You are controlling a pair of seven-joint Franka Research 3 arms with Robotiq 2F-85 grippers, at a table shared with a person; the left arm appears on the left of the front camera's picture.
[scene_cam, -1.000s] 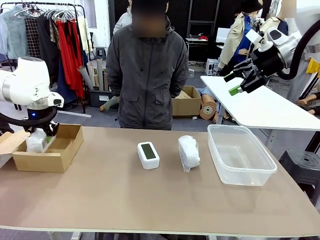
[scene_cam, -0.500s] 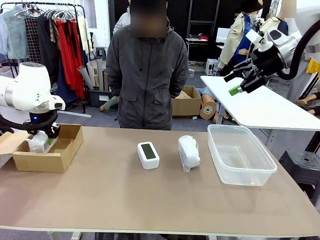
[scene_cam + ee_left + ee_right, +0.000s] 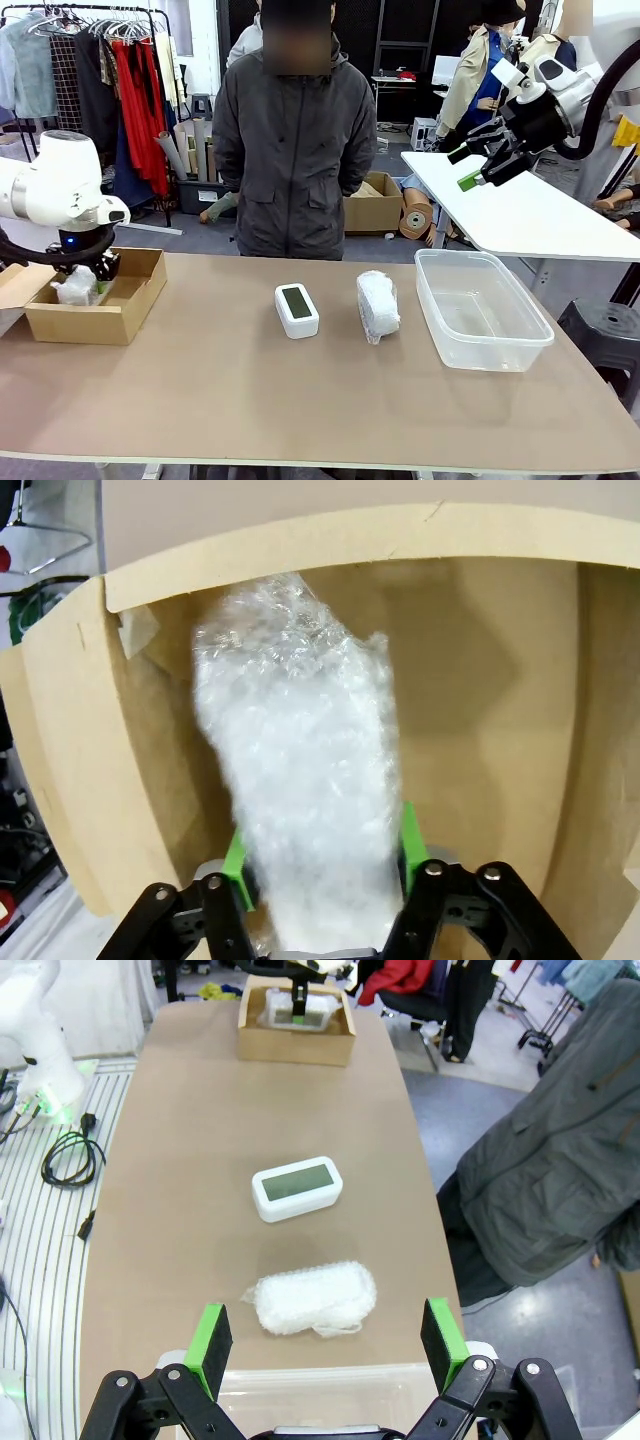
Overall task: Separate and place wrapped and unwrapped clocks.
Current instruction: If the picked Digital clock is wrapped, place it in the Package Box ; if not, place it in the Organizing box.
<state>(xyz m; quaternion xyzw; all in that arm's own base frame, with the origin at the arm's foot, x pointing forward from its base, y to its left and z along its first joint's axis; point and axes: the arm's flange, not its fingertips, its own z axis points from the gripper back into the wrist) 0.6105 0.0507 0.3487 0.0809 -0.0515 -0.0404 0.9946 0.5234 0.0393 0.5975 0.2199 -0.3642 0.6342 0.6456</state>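
The left gripper (image 3: 322, 856) clamps a wrapped bundle (image 3: 300, 760) inside the cardboard box (image 3: 118, 322) at the table's (image 3: 300, 400) nine o'clock (right gripper (image 3: 468, 167) aloft, fingers apart), with the bare clock (image 3: 297, 309) central and the second bundle (image 3: 378, 304) at its three o'clock.

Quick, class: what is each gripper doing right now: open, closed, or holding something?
Left gripper: closed on a bubble-wrapped bundle, down inside the cardboard box.
Right gripper: open, holding nothing.

- Cardboard box (image 3: 100, 318) walls hem in the left gripper (image 3: 322, 850), which is clamped on a wrapped bundle (image 3: 300, 750).
- Bare table (image 3: 300, 410) lies open before the clock (image 3: 296, 308), second bundle (image 3: 378, 303) and plastic tub (image 3: 428, 300).
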